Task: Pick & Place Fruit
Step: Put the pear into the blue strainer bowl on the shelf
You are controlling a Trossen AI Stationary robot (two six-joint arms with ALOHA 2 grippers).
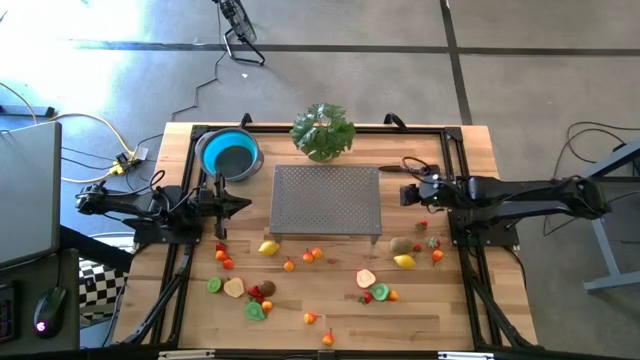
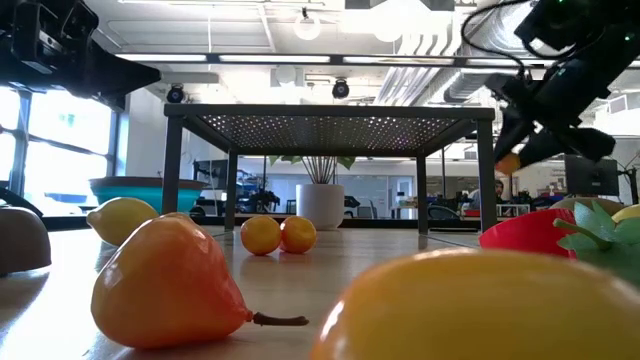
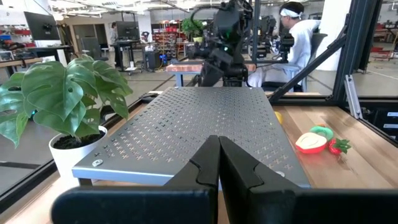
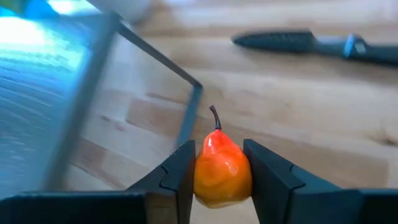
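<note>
A wooden table on a grey floor carries a perforated metal stand at its centre, a blue bowl and a leafy potted plant behind it, and a black-handled knife lying on the wood near my right arm. My right pincer hangs just off the stand's right edge, above the table, and grips an orange-red pear between its two fingers, stem pointing away from my wrist; in the high view the pear is hidden by my gripper. The remaining fruit lies scattered over the near half of the table, in front of the stand, well apart from this pincer. My left pincer waits fully closed and empty at the stand's left edge, beside the bowl. A person in white sits in the room beyond.
</note>
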